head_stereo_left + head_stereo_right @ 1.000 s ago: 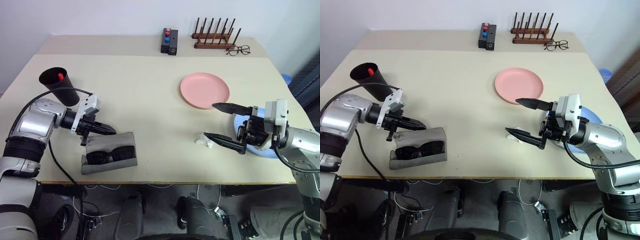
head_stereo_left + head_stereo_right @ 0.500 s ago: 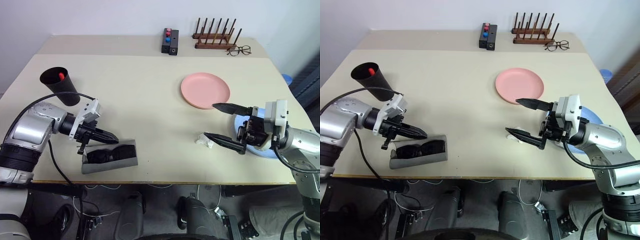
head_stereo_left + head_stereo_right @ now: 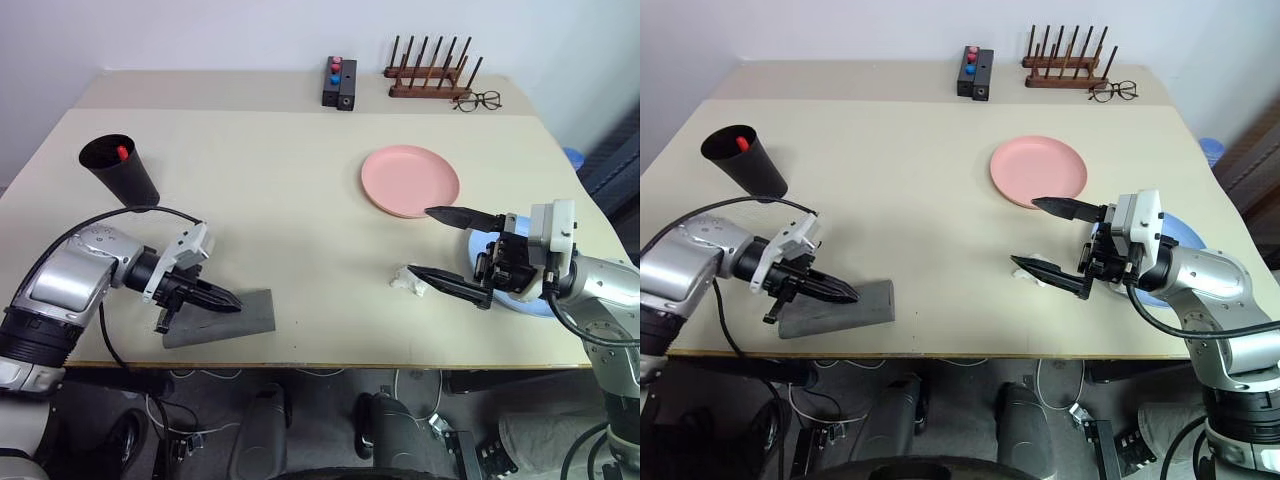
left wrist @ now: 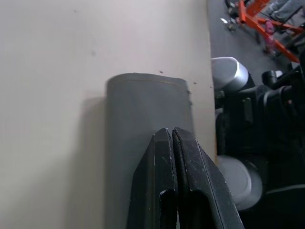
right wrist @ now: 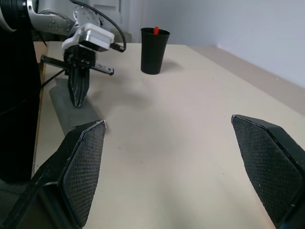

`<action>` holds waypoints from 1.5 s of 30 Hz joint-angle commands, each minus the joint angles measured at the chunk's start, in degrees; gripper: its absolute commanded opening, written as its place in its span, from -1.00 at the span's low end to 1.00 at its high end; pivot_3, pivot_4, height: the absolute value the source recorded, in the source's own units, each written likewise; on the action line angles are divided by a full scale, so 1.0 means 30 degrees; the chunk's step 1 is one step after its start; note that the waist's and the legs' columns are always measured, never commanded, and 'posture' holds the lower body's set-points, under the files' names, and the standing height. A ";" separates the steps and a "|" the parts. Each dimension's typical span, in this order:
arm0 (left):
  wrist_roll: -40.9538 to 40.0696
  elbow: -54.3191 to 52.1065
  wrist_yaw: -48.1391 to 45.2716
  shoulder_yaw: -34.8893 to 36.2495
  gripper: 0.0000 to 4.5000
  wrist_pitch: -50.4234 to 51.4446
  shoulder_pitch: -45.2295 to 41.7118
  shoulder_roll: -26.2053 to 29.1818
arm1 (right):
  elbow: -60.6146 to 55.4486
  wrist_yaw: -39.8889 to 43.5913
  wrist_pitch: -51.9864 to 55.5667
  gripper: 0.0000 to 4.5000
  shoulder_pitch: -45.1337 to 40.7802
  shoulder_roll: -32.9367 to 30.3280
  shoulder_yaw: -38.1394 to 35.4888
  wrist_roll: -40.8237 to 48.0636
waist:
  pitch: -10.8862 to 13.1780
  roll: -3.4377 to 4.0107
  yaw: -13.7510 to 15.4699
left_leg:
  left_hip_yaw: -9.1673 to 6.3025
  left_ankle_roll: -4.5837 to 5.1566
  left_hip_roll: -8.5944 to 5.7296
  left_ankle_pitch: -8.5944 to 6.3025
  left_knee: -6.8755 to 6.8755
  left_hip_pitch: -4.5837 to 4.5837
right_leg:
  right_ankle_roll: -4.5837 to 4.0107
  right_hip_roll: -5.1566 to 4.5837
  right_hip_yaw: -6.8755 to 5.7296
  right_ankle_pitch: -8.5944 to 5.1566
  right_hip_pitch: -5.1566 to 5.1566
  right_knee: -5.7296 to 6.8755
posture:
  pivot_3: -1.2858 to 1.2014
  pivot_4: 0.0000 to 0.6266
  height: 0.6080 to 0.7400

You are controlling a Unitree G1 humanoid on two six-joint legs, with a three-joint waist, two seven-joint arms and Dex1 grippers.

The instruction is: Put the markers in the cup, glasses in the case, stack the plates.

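The grey case (image 3: 250,315) lies shut near the table's front edge, and the glasses are hidden inside it. My left gripper (image 3: 228,302) is shut, its tips resting on the flap lid (image 4: 143,105). The black cup (image 3: 120,170) stands at the back left with a red-capped marker (image 3: 122,153) sticking up in it. The pink plate (image 3: 410,180) lies right of centre. My right gripper (image 3: 420,241) hangs open just in front of the pink plate, partly over the light blue plate (image 3: 530,303). Its wide-spread fingers hold nothing.
A small white crumpled thing (image 3: 408,281) lies by the right gripper's lower finger. At the back edge stand a wooden peg rack (image 3: 430,75), a black box with red and blue knobs (image 3: 339,82) and thin-wire spectacles (image 3: 478,100).
The case's flap, open with the sunglasses showing, now lies shut over them. My left gripper has moved level toward the front edge with the lid. The right arm has kept still.
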 commanded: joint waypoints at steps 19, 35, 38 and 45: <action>-0.3105 0.1021 0.0481 0.2673 -0.87 0.3605 -0.3112 -0.0327 | -0.0091 -0.0389 -0.0293 0.92 -0.0429 0.0277 -0.0275 0.0140 | -0.0006 0.0009 0.0001 | -0.0005 0.0000 -0.0001 0.0000 0.0008 -0.0004 | 0.0043 0.0000 -0.0001 -0.0027 0.0000 0.0002 | 0.03 -0.52 1.00; -0.3004 0.3659 0.2243 0.4895 0.99 -0.1460 -0.5473 -0.3809 | -0.0027 -0.4791 0.1474 0.92 -0.0916 0.0683 -0.0617 -0.1193 | -0.0007 0.0006 -0.0024 | -0.0011 0.0006 -0.0001 0.0006 0.0007 0.0017 | 0.0001 0.0020 0.0000 0.0024 0.0016 0.0028 | 0.03 -0.52 1.00; -0.3180 0.3137 0.2149 0.4810 0.99 -0.1294 -0.4957 -0.3733 | -0.0413 -0.5768 0.2192 0.92 -0.0750 0.0165 -0.0383 -0.2184 | -0.0007 0.0005 0.0008 | -0.0011 0.0006 -0.0002 0.0006 0.0014 0.0013 | -0.0012 0.0020 0.0000 0.0017 0.0017 0.0027 | 0.03 -0.52 1.00; -0.3358 0.2166 0.2297 0.4938 0.99 -0.2010 -0.4083 -0.4095 | -0.1035 -0.6962 0.6231 0.92 0.0302 -0.2312 -0.0523 -0.3397 | -0.0009 0.0002 0.0014 | -0.0014 0.0005 -0.0001 0.0005 0.0017 0.0007 | -0.0017 0.0019 0.0000 0.0016 0.0017 0.0019 | 0.03 -0.52 1.00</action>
